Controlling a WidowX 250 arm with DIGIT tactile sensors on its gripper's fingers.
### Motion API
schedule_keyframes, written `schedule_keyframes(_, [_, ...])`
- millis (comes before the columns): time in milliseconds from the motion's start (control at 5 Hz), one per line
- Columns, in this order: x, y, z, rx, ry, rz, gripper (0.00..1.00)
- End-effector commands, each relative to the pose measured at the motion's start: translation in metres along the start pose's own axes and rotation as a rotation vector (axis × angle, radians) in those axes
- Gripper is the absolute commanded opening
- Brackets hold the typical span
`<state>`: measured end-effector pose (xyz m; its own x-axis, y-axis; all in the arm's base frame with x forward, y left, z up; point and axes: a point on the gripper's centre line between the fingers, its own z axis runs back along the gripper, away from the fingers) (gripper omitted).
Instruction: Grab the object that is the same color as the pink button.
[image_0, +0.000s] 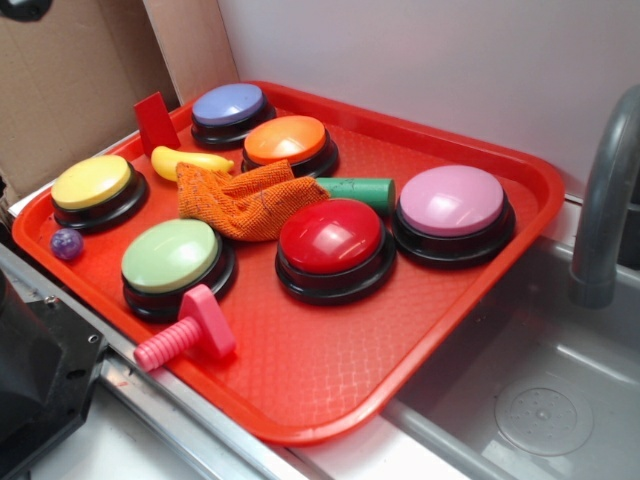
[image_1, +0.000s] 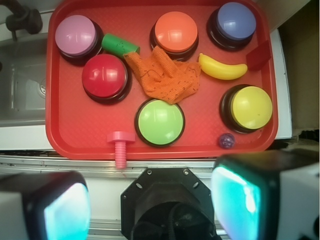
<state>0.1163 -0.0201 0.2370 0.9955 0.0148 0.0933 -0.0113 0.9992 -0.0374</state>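
no readable text, labels, brands, numbers or signs in either view

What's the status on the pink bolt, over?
Gripper open, above tray edge, holding nothing. Pink bolt on tray rim by green button, untouched. Nothing blocking it.

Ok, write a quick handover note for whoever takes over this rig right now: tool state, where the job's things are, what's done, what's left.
Tool: open, empty, hanging above the tray's near edge.
Pink bolt: lying on its side at the near rim of the red tray, shaft poking over the edge, beside the green button.
Pink button: far corner of the tray by the sink, next to the red button and green cylinder.
Done: nothing grasped yet.
Left: descend on the bolt, close, lift.
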Motion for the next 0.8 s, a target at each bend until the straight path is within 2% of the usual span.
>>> schedule_keyframes(0, [0.000,0.000,0.000,0.000,0.000,0.000,1.00])
schedule_keyframes(200, [0.007,-0.014,-0.026,0.016,0.024,0.029,1.00])
schedule_keyframes(400, [0.009,-0.028,-0.057,0.017,0.076,0.082,1.00])
schedule_keyframes(600, [0.006,-0.036,-0.082,0.040,0.081,0.134,1.00])
